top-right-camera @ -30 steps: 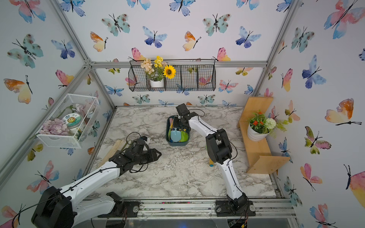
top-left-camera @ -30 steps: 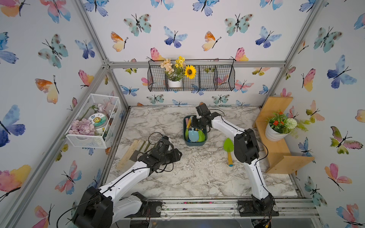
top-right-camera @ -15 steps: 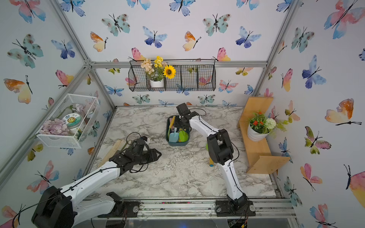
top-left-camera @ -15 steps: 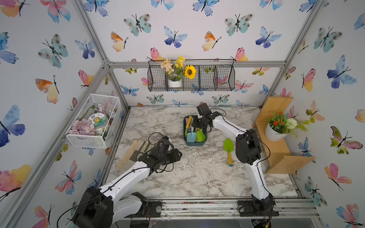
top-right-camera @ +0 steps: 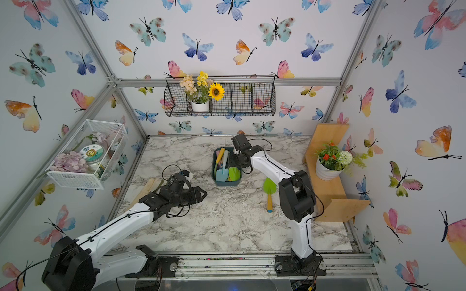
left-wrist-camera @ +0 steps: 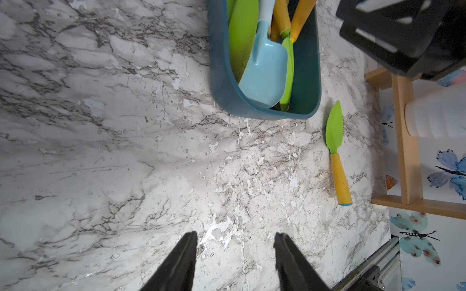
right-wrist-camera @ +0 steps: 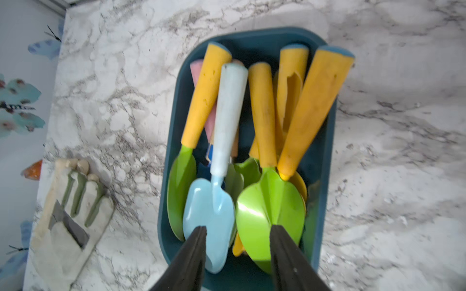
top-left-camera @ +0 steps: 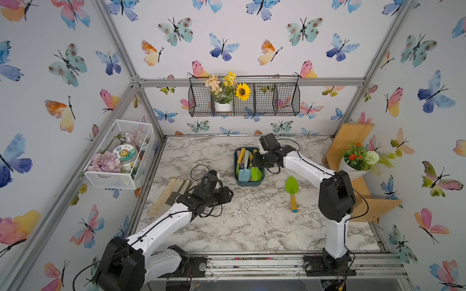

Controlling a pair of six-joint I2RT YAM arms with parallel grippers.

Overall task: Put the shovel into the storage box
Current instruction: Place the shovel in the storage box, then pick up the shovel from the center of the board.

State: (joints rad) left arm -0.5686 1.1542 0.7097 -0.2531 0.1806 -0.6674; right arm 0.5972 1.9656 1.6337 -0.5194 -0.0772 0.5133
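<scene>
The right tool (right-wrist-camera: 238, 230) hangs over the storage box (right-wrist-camera: 252, 37), jaws parted and seemingly empty, above a blue shovel (right-wrist-camera: 214, 201) lying inside. A green shovel (top-left-camera: 291, 192) lies on the tabletop (top-left-camera: 227, 226) near the box; the left tool (left-wrist-camera: 234, 236) stands open, empty.

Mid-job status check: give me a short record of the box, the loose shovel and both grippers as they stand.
storage box: holds several shovels, a blue shovel among them
loose shovel: green blade, yellow handle, flat on the table beside the storage box, apart from it
right gripper: open, empty, over the storage box
left gripper: open, empty, over bare table
</scene>
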